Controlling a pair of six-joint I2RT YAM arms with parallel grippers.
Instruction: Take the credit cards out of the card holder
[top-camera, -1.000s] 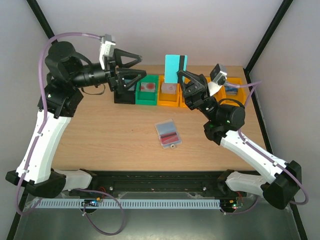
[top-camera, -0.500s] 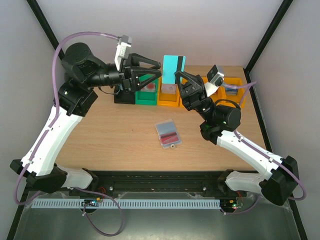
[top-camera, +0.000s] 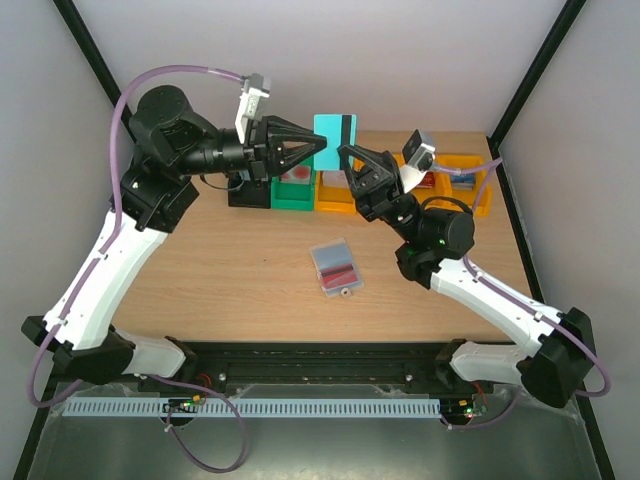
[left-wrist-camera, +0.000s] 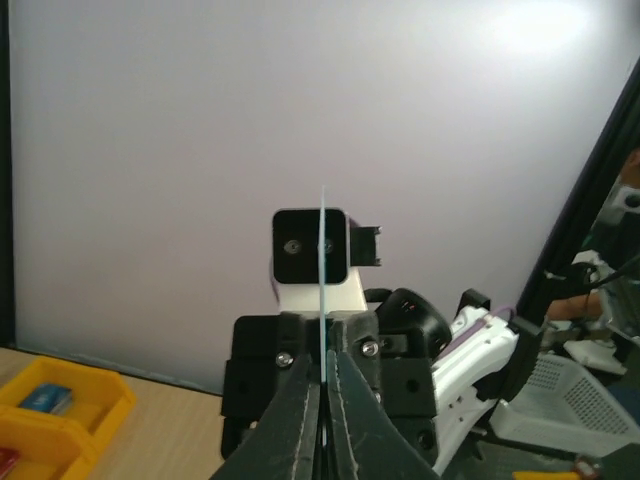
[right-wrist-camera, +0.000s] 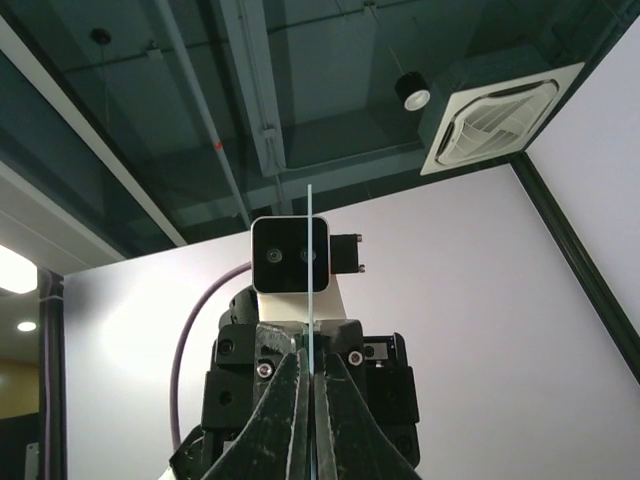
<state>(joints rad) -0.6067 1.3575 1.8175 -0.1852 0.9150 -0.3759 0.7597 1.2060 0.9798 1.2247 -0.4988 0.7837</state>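
A teal credit card (top-camera: 335, 132) with a black stripe stands upright in the air above the row of bins. My left gripper (top-camera: 320, 147) is shut on its left edge and my right gripper (top-camera: 346, 153) is shut on its lower right edge. Both wrist views show the card edge-on as a thin line (left-wrist-camera: 323, 280) (right-wrist-camera: 311, 270), pinched between the left gripper (left-wrist-camera: 323, 372) and the right gripper (right-wrist-camera: 311, 368). The card holder (top-camera: 331, 257) lies open on the table's middle, below both grippers, with a red credit card (top-camera: 342, 276) in its near sleeve.
A black bin (top-camera: 247, 190), a green bin (top-camera: 293, 190) and orange bins (top-camera: 335, 195) (top-camera: 462, 170) line the table's far edge, with cards in them. The left wrist view shows a yellow bin (left-wrist-camera: 95, 395) holding a blue card (left-wrist-camera: 45, 397).
My left arm swung right from the black bin and its jaws shut on the teal card. My right gripper carried the card a little left, staying shut on it.
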